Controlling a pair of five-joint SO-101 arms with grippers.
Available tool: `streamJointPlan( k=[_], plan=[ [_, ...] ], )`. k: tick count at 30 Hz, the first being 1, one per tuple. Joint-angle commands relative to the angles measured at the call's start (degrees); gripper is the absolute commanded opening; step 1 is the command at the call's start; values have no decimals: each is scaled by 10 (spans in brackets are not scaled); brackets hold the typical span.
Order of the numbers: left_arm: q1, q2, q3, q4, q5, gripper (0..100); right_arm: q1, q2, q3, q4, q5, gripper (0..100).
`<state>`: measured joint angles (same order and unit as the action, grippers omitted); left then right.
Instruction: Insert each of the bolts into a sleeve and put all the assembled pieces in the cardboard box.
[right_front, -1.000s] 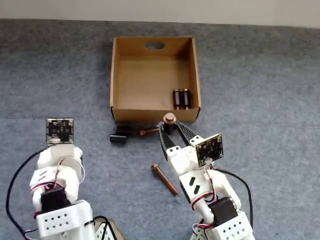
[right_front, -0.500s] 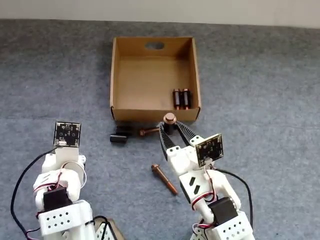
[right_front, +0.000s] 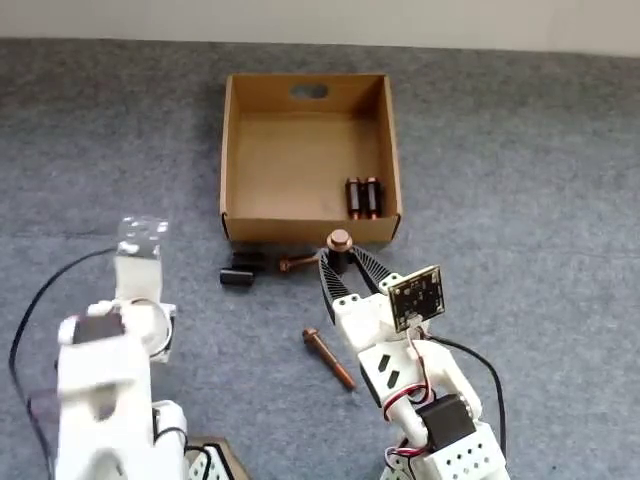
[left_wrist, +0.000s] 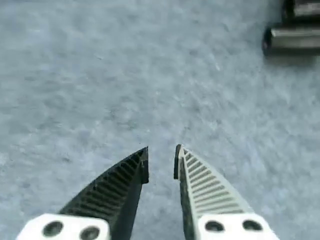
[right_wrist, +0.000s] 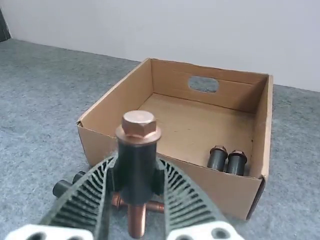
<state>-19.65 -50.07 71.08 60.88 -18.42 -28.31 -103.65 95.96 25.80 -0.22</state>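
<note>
Grey carpet (right_front: 520, 200), with the cardboard box (right_front: 310, 229) at the far side and two finished pieces (right_front: 363, 197) lying in its front right corner. The right gripper (right_front: 340, 258) is clamped on a black sleeve (right_wrist: 136, 170), upright just in front of the box wall, with a bolt (right_wrist: 138, 125) through it, shank mostly hidden inside. The left gripper (left_wrist: 161, 162) hangs over bare carpet, jaws a little apart, nothing in them. A second bolt (right_front: 296, 264) by the box is half covered by the right fingers. Two empty sleeves (right_front: 240, 270) lie beside it, cut off in the left wrist view. One loose bolt (right_front: 329, 359) lies nearer the arms.
</note>
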Motion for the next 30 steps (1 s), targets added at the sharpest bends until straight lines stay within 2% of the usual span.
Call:
streamJointPlan(
  k=[1, 4, 8, 11, 14, 16, 23, 27, 30],
  plan=[
    [38, 161, -58, -35, -2, 108, -4, -7, 67, 1, -4, 7],
    [44, 249, -73, -85, 21, 108, -4, -7, 67, 1, -4, 7],
    [32, 302, -116, -70, 56, 107, -4, -7, 67, 1, -4, 7],
    [16, 305, -117, -70, 71, 86, -2, -7, 59, 2, -3, 7],
    [7, 301, -117, -72, 88, 8, -2, -7, 32, 3, -3, 7],
    [7, 301, -118, -72, 90, 14, -2, -7, 12, 17, -2, 7],
    [8, 300, -117, -72, 89, 8, -3, -1, -147, 103, -2, 7],
    [7, 302, -116, -71, 90, 8, -4, 6, -247, 106, -2, 7],
    [7, 303, -116, -71, 91, 8, -4, 65, -306, 106, -2, 7]
  ],
)
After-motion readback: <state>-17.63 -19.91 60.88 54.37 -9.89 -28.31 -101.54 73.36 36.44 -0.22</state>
